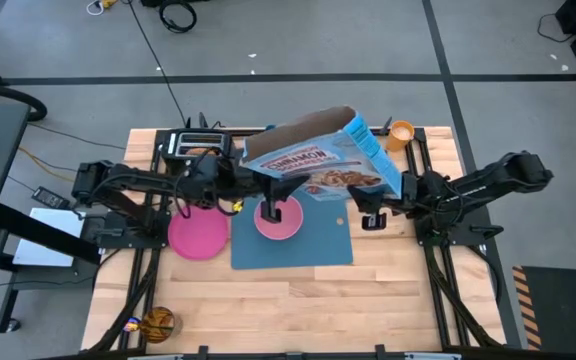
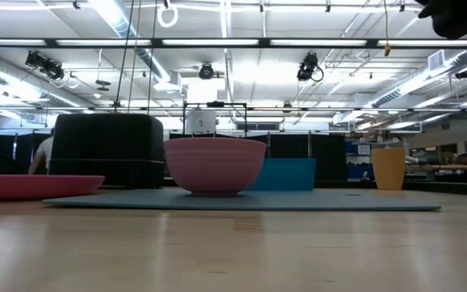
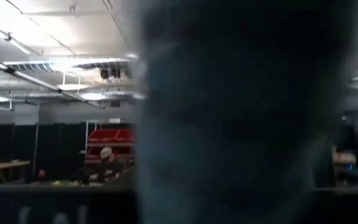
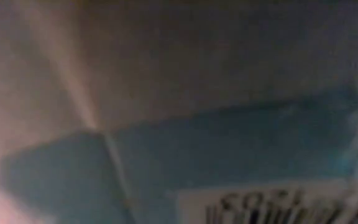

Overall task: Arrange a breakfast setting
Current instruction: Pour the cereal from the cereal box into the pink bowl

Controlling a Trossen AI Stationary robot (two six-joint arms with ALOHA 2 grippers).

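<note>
A grey concrete floor is surrounding the light wooden surface, with black cables lying on it. Rows of ceiling lights are illuminating a large hall. Dark partition panels are standing behind. Red storage bins are showing in the distance, with a person sitting before them.

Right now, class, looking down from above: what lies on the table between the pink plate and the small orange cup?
In the high view, the blue mat with the pink bowl on it lies between the pink plate and the orange cup; a cereal box is held above that stretch.
</note>
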